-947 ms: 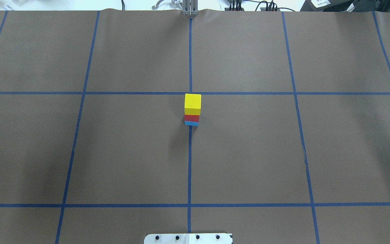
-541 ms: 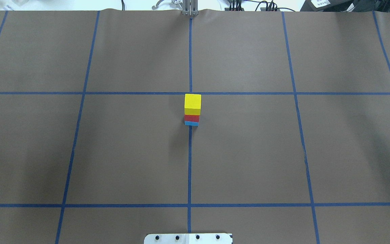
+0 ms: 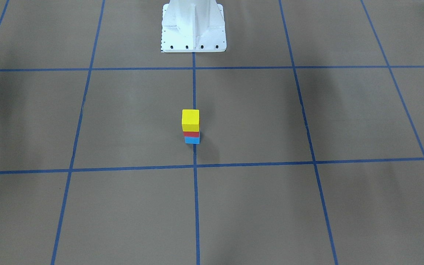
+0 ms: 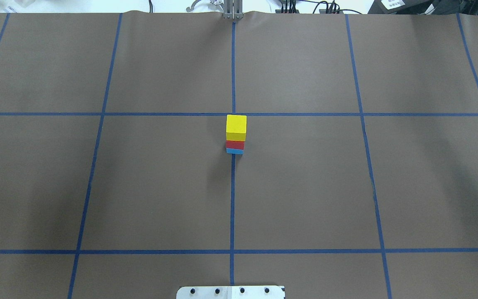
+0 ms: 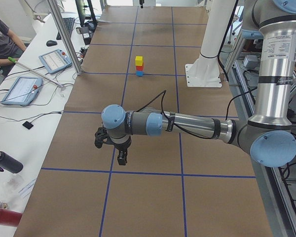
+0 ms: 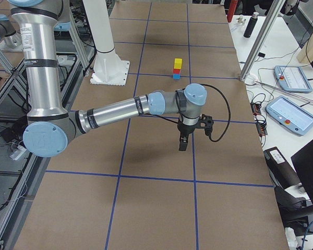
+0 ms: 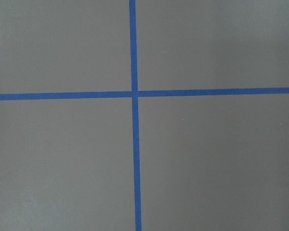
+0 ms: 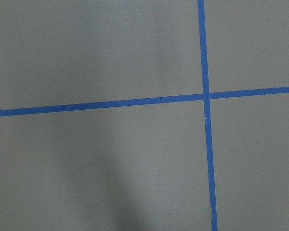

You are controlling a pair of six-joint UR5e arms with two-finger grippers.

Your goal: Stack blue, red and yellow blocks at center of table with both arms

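Note:
The three blocks stand as one upright stack at the table's (image 4: 160,187) middle, on the central blue tape line: the yellow block (image 4: 236,126) on top, the red block (image 4: 235,145) under it, the blue block (image 4: 234,151) at the bottom. The front-facing view shows the same order: yellow block (image 3: 190,119), red block (image 3: 191,134), blue block (image 3: 192,140). Nothing touches the stack. My left gripper (image 5: 121,158) hangs over bare table far from the stack; I cannot tell its state. My right gripper (image 6: 183,143) hovers likewise at the other end, state unclear. Both wrist views show only table and tape.
The white pedestal base (image 3: 193,25) stands behind the stack on the robot's side. In the left side view a person (image 5: 2,39) sits at a side desk with tablets (image 5: 20,90). More tablets (image 6: 292,114) lie beyond the table's right edge in the right side view.

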